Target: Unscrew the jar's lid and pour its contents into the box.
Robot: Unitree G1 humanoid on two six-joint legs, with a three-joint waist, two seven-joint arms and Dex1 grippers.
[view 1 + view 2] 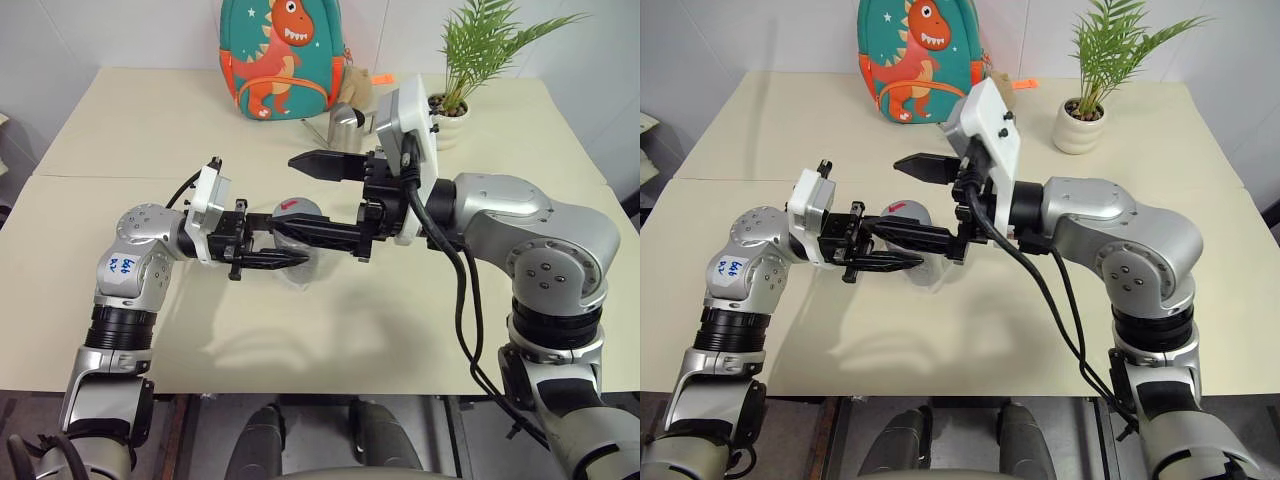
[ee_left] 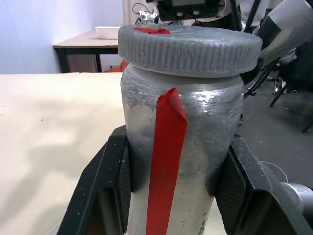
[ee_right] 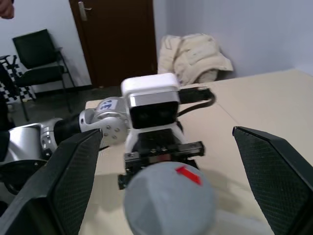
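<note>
My left gripper (image 1: 288,252) is shut on the jar (image 2: 183,122), a silvery-grey cylinder with a red strip down its side, held upright above the table. The grey ribbed lid (image 1: 297,212) sits on the jar with a red mark on top. From the right, my right gripper (image 1: 285,195) reaches in level with its jaws wide open. One black finger (image 1: 325,163) is beyond the lid and the other (image 1: 315,233) is on its near side, neither touching it. The contents are hidden inside the jar. The box is out of view.
A teal dinosaur backpack (image 1: 283,55) stands at the table's far edge, a potted plant (image 1: 455,110) at the far right, and a steel watering can (image 1: 345,118) behind my right wrist. The cream table (image 1: 120,130) has a seam across its left side.
</note>
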